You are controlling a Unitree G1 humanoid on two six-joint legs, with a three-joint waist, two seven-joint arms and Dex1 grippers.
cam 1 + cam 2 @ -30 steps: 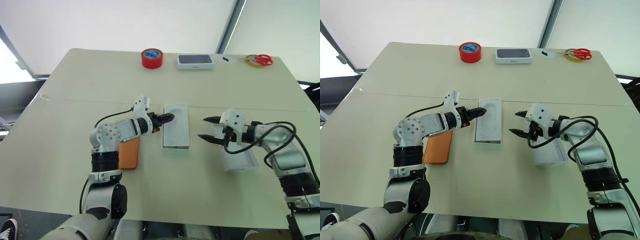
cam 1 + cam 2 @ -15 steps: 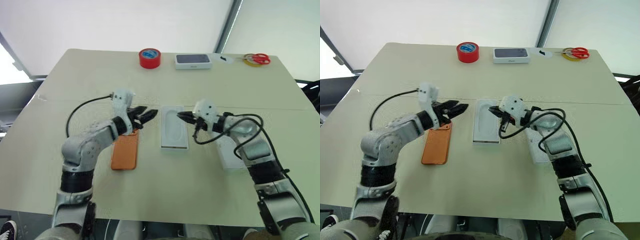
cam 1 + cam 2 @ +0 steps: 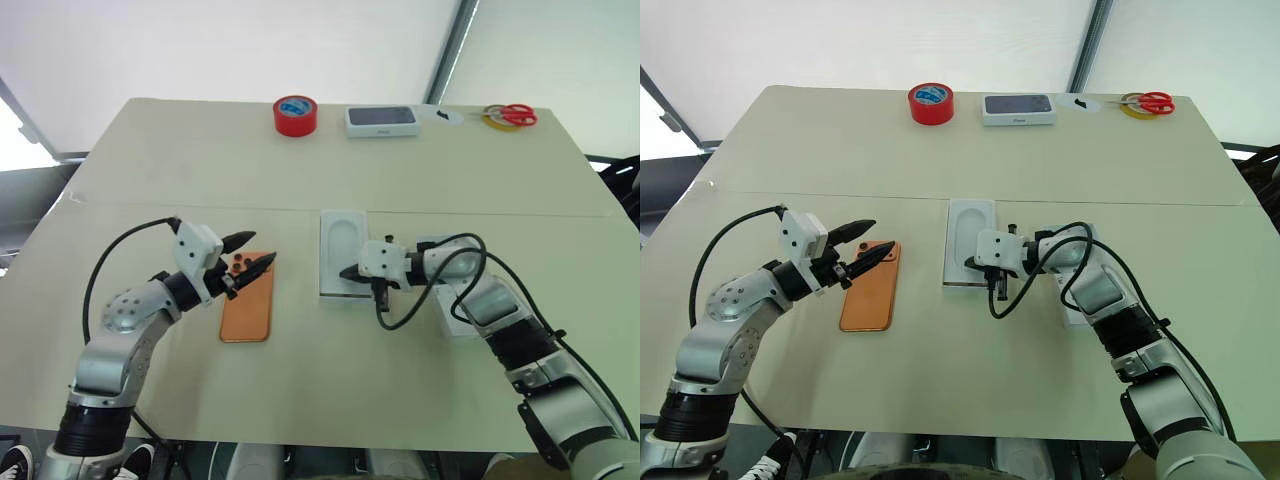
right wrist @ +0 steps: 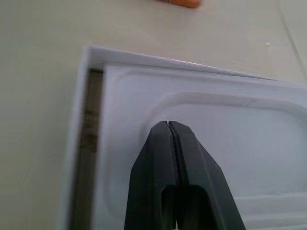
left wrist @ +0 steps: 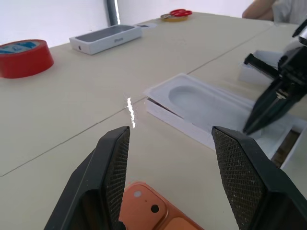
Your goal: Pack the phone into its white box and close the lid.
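The orange phone (image 3: pixel 247 308) lies flat on the table, its camera corner at the far end. My left gripper (image 3: pixel 259 249) hovers open just above that far end, nothing between its fingers (image 5: pixel 114 178). To the right sits the white box (image 3: pixel 343 252), a white insert with an oval recess (image 5: pixel 207 103) lying in it. My right gripper (image 3: pixel 346 272) is shut with nothing in it, its tip (image 4: pixel 168 125) over the insert at the box's near end. The lid (image 3: pixel 457 325) lies open side up further right, partly hidden by my right arm.
Along the table's far edge stand a red tape roll (image 3: pixel 295 114), a white box with a dark phone print (image 3: pixel 382 119), and red-handled scissors on a yellow ring (image 3: pixel 510 115). Black cables hang off both wrists.
My left gripper drew back left from the box to the phone's far end and rolled. My right gripper shut and swung left from the lid to the box's near end.
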